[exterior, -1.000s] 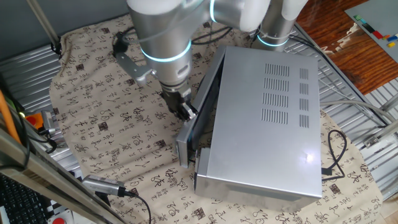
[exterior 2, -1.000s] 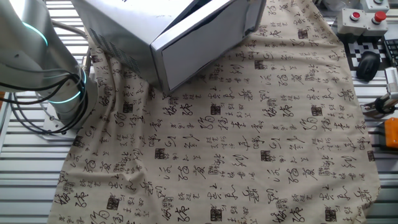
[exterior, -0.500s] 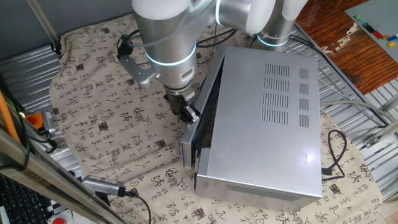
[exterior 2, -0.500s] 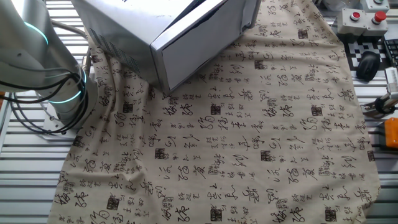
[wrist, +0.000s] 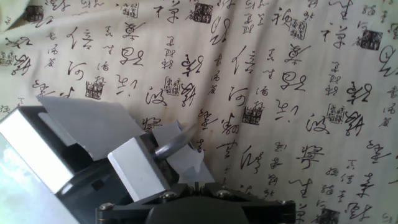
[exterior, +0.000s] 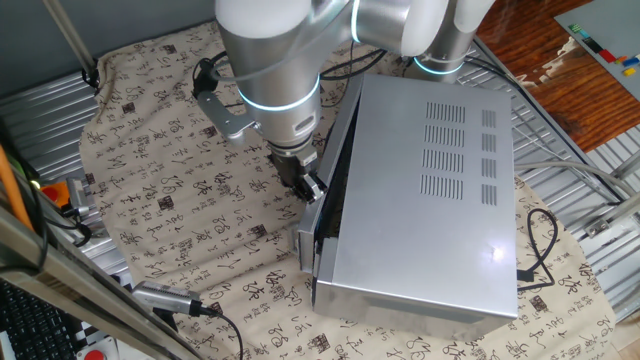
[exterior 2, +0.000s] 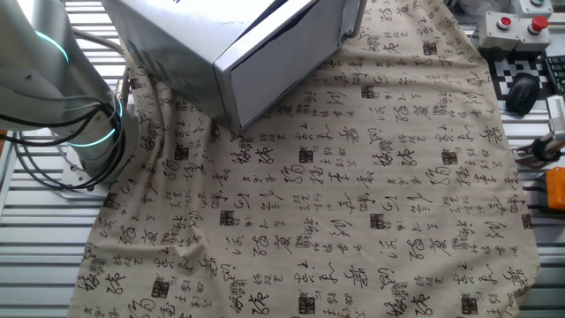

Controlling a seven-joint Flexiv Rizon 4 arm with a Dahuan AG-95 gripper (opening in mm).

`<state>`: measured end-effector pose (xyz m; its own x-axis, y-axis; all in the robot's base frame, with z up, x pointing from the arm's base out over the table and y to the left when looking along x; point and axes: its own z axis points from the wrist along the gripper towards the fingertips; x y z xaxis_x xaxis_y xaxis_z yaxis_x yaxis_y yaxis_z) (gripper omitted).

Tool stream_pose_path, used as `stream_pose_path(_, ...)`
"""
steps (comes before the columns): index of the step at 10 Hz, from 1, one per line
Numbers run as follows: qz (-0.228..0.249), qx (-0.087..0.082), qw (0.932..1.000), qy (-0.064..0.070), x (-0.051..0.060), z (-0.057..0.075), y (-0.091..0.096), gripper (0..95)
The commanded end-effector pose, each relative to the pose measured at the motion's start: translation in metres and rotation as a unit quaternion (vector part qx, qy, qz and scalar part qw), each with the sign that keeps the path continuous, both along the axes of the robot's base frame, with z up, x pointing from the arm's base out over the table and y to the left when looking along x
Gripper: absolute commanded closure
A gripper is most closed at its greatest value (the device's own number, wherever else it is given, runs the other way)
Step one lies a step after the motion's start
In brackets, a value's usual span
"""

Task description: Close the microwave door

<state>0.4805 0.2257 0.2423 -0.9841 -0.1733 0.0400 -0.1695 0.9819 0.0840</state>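
Pushing the microwave door (exterior: pixel 318 215), nearly shut against the microwave (exterior: pixel 425 190) front, the gripper (exterior: pixel 307 187), fingers seemingly pinched together, should press squarely near the door's free edge until flush.

arm (exterior: pixel 270 60): reaches down from above, wrist near vertical, glowing ring lit | gripper (exterior: pixel 306 185): points downward, tip low beside a panel edge | fingers (wrist: pixel 177 142): close together in hand view, gap between them not clearly visible
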Motion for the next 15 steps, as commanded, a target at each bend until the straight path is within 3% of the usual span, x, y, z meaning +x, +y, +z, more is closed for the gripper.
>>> stream_pose_path(1,0.005,-0.005,1.0000,0.000,-0.001,0.000,0.000,95.0)
stream_pose_path(5,0.035,-0.021,0.9992,0.000,-0.005,-0.002,-0.006,95.0)
stream_pose_path(7,0.053,-0.016,0.9985,-0.001,-0.005,-0.002,-0.006,95.0)
stream_pose_path(8,0.084,0.001,0.9964,-0.005,-0.005,-0.002,-0.006,95.0)
stream_pose_path(9,0.115,0.006,0.9933,-0.008,-0.005,-0.002,-0.006,95.0)
stream_pose_path(15,0.115,0.012,0.9933,-0.008,-0.005,0.002,0.009,95.0)
